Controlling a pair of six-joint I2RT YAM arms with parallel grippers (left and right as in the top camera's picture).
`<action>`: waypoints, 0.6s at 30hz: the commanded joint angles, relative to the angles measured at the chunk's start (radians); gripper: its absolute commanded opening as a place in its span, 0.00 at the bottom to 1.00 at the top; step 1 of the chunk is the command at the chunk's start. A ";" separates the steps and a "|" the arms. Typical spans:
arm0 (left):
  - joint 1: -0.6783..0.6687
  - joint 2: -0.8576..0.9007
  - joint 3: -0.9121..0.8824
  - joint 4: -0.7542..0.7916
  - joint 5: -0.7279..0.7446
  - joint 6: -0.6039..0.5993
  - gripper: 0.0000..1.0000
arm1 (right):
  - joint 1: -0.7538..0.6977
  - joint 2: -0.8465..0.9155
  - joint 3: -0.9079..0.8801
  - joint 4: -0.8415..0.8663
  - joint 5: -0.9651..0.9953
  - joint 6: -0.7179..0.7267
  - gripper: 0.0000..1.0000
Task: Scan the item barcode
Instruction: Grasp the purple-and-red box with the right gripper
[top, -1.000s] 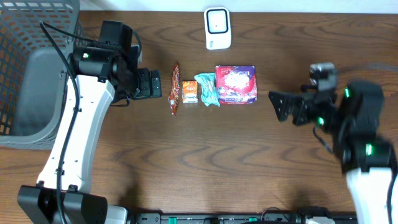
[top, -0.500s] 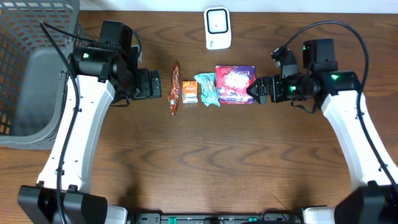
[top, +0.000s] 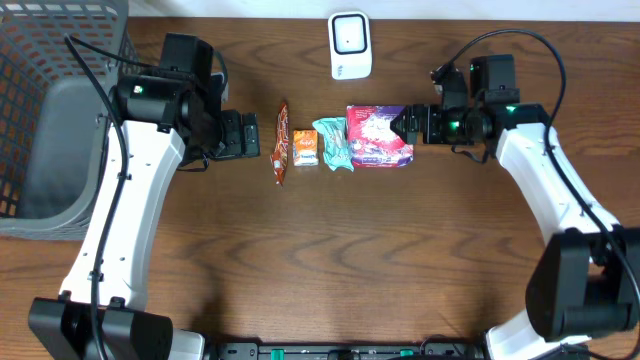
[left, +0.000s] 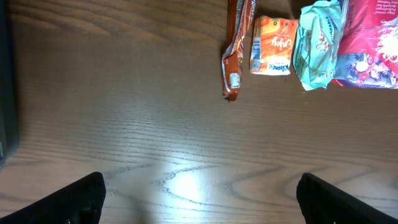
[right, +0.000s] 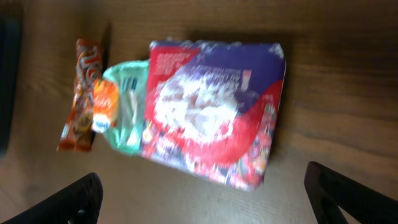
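On the desk (top: 320, 260), the red packet (top: 378, 138), judged light and crinkly, is faced by the released right claw (top: 408, 126) at its 3 o'clock edge, the likeliest hold.

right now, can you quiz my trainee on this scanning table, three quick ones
1. Which item lies closest to the right gripper? A) red and purple bag B) teal wrapper C) small orange packet
2. True or false: the left gripper is shut on the small orange packet.
3. Name the item at the end of the row nearest the left gripper.
Key: 1 A. 2 false, its jaws stand open with nothing between them. 3 the long orange-brown wrapper.
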 joint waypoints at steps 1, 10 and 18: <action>0.000 0.002 -0.005 -0.002 -0.010 -0.005 0.98 | -0.023 0.027 0.020 0.026 0.000 0.053 0.99; 0.000 0.002 -0.005 -0.002 -0.010 -0.005 0.98 | -0.026 0.035 0.017 0.024 0.036 0.048 0.99; 0.000 0.002 -0.005 -0.002 -0.010 -0.005 0.98 | -0.027 0.061 0.017 0.034 0.079 0.051 0.99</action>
